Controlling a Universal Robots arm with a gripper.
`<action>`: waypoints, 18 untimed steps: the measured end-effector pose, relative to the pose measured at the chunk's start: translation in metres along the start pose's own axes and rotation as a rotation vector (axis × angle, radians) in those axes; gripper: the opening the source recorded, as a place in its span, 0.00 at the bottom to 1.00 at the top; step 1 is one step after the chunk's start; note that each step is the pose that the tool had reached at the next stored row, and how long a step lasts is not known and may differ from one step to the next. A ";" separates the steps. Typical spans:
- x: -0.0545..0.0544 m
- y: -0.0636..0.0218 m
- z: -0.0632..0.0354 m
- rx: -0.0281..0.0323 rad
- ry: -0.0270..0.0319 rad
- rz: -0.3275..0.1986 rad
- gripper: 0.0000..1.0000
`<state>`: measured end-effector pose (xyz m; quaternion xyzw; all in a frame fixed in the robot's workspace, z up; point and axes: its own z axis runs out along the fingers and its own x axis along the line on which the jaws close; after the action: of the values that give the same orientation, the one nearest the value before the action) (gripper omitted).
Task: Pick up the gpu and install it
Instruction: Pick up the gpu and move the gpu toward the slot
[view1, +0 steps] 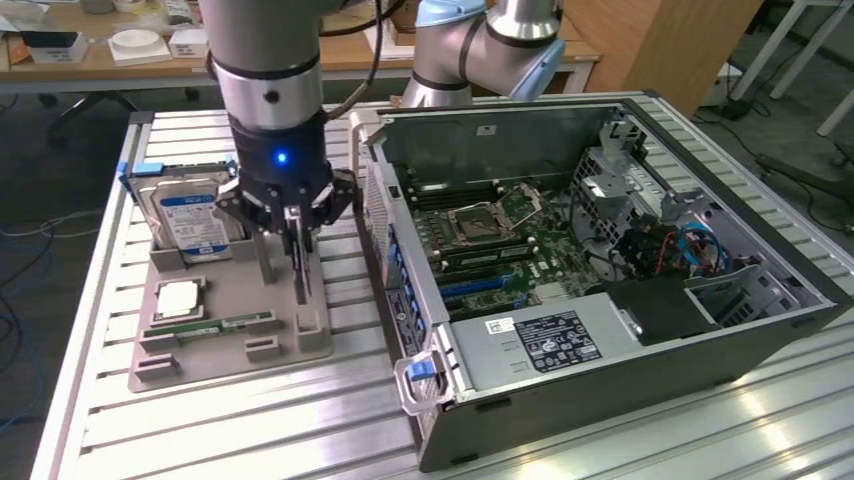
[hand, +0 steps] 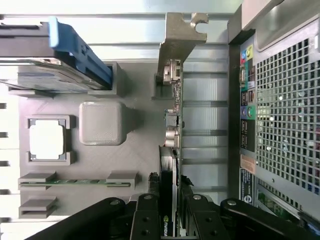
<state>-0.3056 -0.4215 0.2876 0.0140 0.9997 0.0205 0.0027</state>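
We see a slatted metal worktop (view1: 200, 425) carrying an open computer case (view1: 641, 385) along its edge at the exterior view's right. A grey parts tray (view1: 227, 368) sits toward the edge at the exterior view's left. The arm (view1: 267, 60) drops straight down over the tray, wrist vertical, with the gripper (view1: 296, 245) above the tray's edge nearest the case. Its fingers (hand: 145, 222) are drawn narrow, clamped on both faces of the gpu (hand: 170, 165), which is held up clear of its tray slot, its metal bracket (hand: 179, 37) at the far end. A hard drive (view1: 187, 215), a CPU (view1: 178, 298) and a memory stick (view1: 220, 325) occupy the tray's other slots.
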 end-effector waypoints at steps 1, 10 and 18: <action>0.000 0.0002 -0.0044 -0.0003 -0.0001 0.000 0.26; 0.000 0.0019 -0.0454 -0.0002 0.0000 0.000 0.26; 0.000 0.0034 -0.0815 -0.0003 0.0000 0.000 0.26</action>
<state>-0.3056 -0.4215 0.3692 0.0140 0.9997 0.0207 0.0027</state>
